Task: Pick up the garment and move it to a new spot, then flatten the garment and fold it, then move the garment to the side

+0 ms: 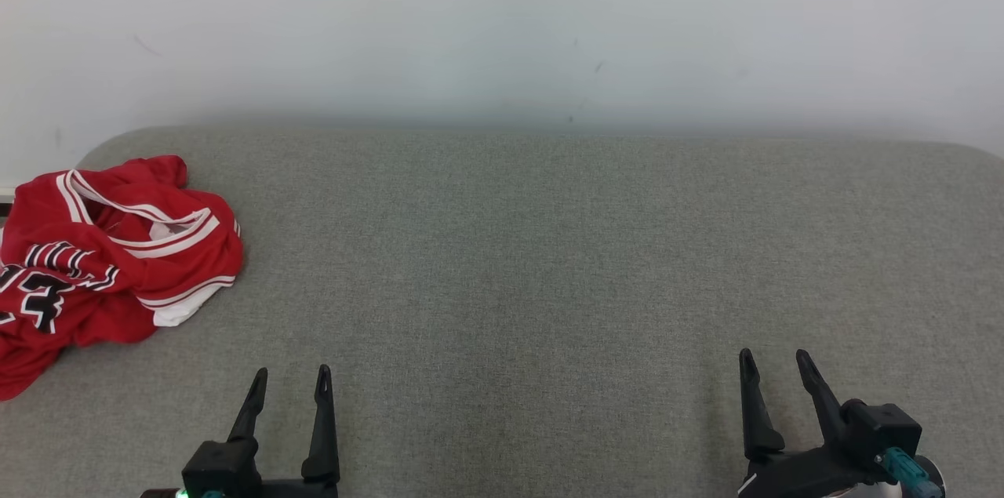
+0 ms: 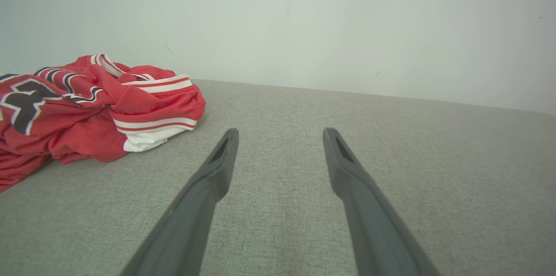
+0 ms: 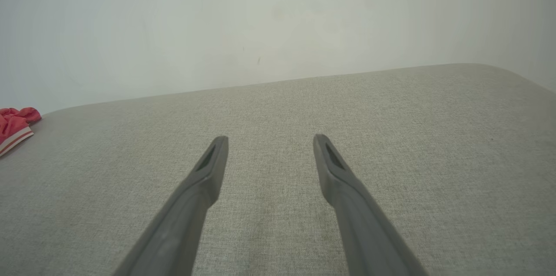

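Jaws on both arms stand spread wide and empty. The red garment lies crumpled at the left edge of the grey counter, well apart from them. Recommend the left jaws pinch a thick fold and lift it clear before carrying it centreward.

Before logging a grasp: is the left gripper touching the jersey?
Apart. The head view shows bare grey cushion between the left gripper and the red jersey.

A grey fabric surface bears a crumpled red jersey.
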Available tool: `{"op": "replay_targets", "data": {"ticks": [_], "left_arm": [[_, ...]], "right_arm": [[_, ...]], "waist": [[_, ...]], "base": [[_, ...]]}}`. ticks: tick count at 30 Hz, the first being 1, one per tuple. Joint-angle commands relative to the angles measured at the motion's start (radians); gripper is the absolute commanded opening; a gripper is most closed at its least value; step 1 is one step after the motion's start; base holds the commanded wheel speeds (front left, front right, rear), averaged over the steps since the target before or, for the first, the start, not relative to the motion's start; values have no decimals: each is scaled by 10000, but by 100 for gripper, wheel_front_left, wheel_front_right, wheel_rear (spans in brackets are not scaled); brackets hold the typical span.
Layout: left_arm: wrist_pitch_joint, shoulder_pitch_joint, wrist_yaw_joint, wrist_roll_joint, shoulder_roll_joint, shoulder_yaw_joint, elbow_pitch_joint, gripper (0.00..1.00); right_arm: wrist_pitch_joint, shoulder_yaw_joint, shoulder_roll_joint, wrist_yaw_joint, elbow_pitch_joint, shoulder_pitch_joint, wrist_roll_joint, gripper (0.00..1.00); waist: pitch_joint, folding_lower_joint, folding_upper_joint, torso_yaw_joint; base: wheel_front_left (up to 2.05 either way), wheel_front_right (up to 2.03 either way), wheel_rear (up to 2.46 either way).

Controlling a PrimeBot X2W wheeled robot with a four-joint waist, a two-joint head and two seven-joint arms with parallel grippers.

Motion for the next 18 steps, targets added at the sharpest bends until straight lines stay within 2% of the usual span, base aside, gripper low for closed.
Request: {"op": "replay_targets", "data": {"ticks": [1,18], "left_arm": [[-79,-31,15,222,-29,11,24,100],[-75,-72,-127,20,-125,220,276,100]], "right_arm": [[-91,14,-15,36,21,-58,-215,100],[-39,155,-14,36,56,42,-133,100]], "waist": [[14,0,0,1],[-118,0,0,115]], "base": [[0,0,0],[0,0,0]]}}
